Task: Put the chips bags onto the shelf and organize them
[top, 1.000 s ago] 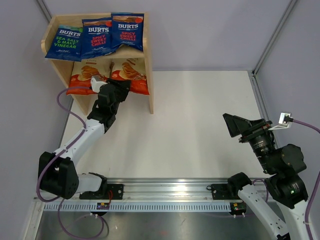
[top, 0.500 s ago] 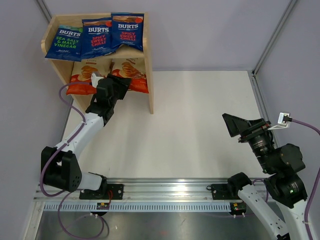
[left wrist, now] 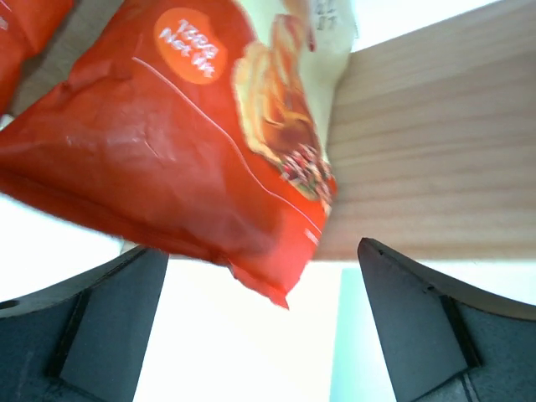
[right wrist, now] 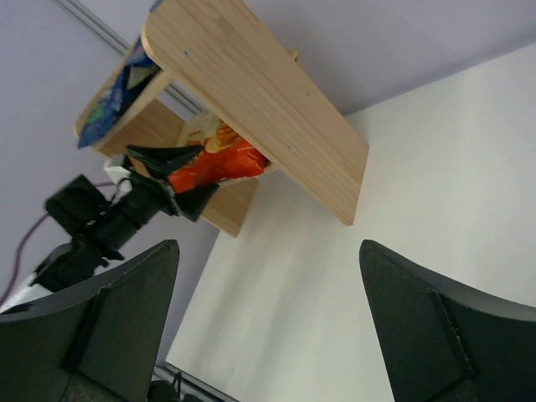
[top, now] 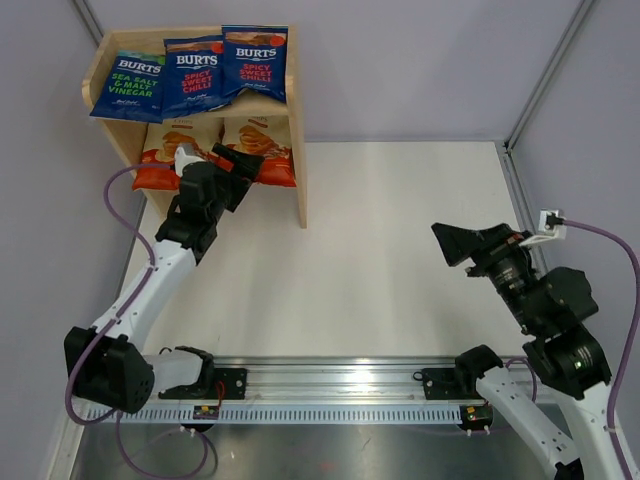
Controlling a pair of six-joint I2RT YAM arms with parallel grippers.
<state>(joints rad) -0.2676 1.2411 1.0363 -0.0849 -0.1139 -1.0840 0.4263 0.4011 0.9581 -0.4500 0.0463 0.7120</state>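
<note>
At shelf lower tier: chips bag looks light, slippery foil; pinch the bottom seam. Left tool and right tool gape wide, empty.

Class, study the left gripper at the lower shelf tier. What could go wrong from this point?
The left gripper stands open with a corner of the right lower bag between its fingers; a crooked retreat could snag it and drag the bag out.
That bag and the left lower bag poke past the front of the shelf, so a knock might tip them off.
</note>
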